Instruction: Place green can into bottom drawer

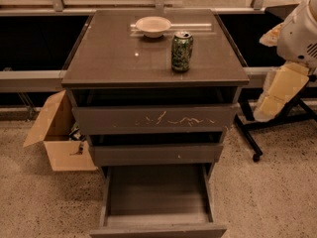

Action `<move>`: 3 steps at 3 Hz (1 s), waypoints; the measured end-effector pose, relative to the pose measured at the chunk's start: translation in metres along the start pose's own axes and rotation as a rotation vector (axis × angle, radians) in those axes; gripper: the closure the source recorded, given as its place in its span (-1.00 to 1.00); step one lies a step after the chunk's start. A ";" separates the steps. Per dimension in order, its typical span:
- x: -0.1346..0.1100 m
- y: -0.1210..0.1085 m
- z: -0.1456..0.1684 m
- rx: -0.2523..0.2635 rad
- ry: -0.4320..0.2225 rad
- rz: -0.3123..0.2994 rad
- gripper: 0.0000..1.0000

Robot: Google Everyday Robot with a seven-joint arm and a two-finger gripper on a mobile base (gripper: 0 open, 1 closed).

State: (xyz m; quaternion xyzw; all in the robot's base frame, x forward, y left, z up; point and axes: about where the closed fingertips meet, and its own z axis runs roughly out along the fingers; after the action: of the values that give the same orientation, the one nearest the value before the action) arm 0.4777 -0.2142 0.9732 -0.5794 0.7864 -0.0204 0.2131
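Observation:
The green can (182,51) stands upright on the right half of the cabinet top (114,58), just in front of a shallow white bowl (153,26). The bottom drawer (157,197) is pulled out, and its box-like interior shows nothing inside. My gripper (276,92), cream-coloured under the white arm (299,31), hangs to the right of the cabinet. It is off its edge, well apart from the can and higher than the can. It holds nothing that I can see.
The scratched top drawer (153,119) and the shallow middle drawer (156,153) are slightly ajar. An open cardboard box (57,133) sits on the floor at the left. A black wheeled stand (257,138) is on the right. A low ledge runs behind.

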 end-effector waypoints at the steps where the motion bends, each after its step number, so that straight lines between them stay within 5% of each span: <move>1: -0.010 -0.035 0.024 0.008 -0.121 0.022 -1.00; 3: -0.039 -0.087 0.071 -0.048 -0.396 0.053 -1.00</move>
State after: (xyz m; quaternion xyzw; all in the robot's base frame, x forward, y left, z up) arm 0.5909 -0.1919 0.9453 -0.5560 0.7445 0.1185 0.3501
